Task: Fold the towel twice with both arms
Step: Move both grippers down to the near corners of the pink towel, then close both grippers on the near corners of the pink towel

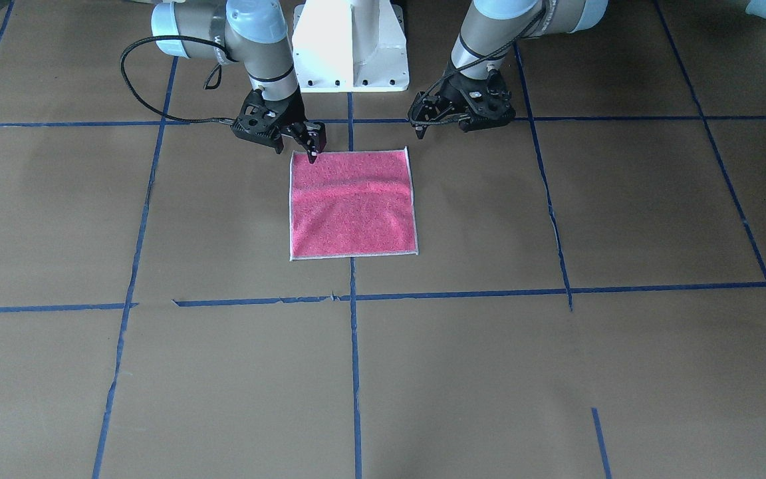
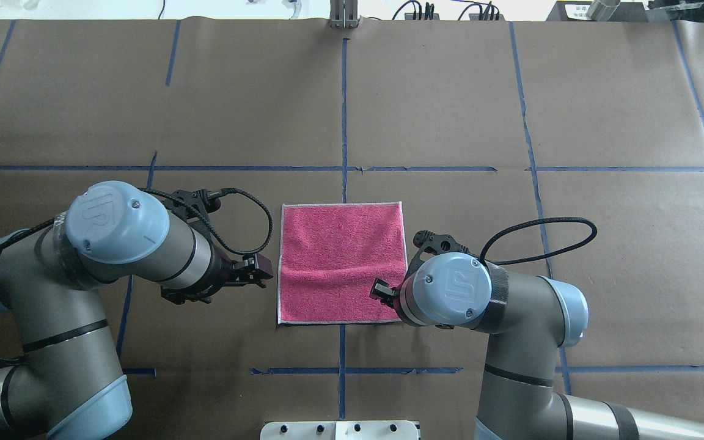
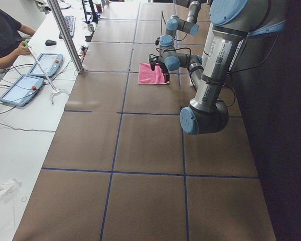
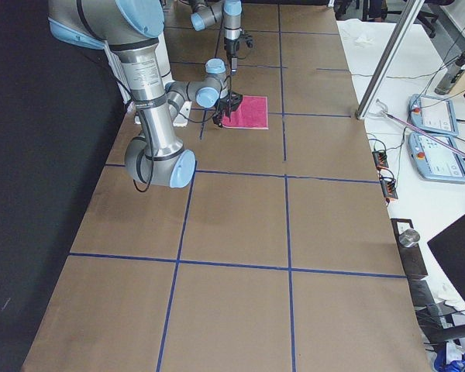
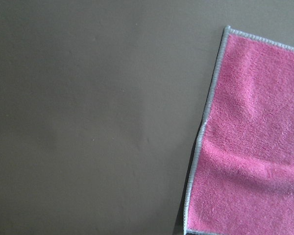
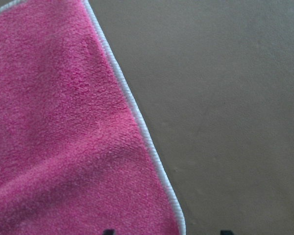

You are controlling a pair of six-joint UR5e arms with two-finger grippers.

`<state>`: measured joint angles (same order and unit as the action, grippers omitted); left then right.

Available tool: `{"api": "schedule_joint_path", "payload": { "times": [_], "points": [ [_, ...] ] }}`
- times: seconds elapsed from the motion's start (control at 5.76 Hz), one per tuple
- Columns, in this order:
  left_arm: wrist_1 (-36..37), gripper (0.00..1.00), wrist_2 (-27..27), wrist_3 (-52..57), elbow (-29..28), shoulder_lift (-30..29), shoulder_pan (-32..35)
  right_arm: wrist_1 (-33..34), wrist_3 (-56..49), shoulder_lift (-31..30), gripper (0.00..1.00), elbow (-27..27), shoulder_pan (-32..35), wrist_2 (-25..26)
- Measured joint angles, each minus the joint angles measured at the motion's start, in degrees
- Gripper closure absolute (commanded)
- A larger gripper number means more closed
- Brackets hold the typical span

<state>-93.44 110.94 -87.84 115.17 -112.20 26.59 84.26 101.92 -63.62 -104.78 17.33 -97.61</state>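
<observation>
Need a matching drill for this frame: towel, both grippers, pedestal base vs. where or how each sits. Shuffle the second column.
Things:
1. towel
2. left gripper
3. right gripper
4. pedestal base

Places or states:
A. at a towel corner on the robot's side
B. white, at the table edge between the two arms
C. flat, pink face up, not yet folded
D. beside the towel's edge, off the cloth

Pairs: 1-C, 2-D, 3-A, 4-B
</observation>
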Motion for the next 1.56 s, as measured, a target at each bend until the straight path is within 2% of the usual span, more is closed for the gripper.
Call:
{"api": "schedule_joint_path", "payload": {
  "times": [0.35, 0.52, 0.87, 1.04, 1.21, 1.39, 1.56],
  "points": [
    [0.0, 0.0, 0.0, 0.0, -0.1, 0.0, 0.0, 0.0, 0.0, 0.0, 0.41, 0.9, -0.4, 0.0],
    [0.0, 0.0, 0.0, -0.1, -0.1, -0.1, 0.0, 0.0, -0.1, 0.1, 0.41, 1.0, -0.5, -0.1],
    [0.0, 0.0, 0.0, -1.0, -0.1, -0.3, -0.1, -0.1, 0.0, 0.1, 0.5, 0.9, -0.6, -0.3],
    [0.0, 0.0, 0.0, -1.2, -0.1, -0.5, 0.0, -0.1, 0.0, 0.0, 0.67, 0.8, -0.6, -0.3],
    [0.0, 0.0, 0.0, -1.7, -0.1, -0.8, -0.1, -0.1, 0.0, 0.0, 0.92, 0.7, -0.6, -0.3],
    [0.0, 0.0, 0.0, -2.5, -0.2, -1.2, -0.1, -0.1, 0.3, -0.1, 0.99, 0.5, -0.6, -0.3],
    [0.0, 0.0, 0.0, -3.1, -0.2, -1.4, -0.1, -0.1, 1.2, -0.1, 1.0, 0.4, -0.6, -0.3]
  ]
}}
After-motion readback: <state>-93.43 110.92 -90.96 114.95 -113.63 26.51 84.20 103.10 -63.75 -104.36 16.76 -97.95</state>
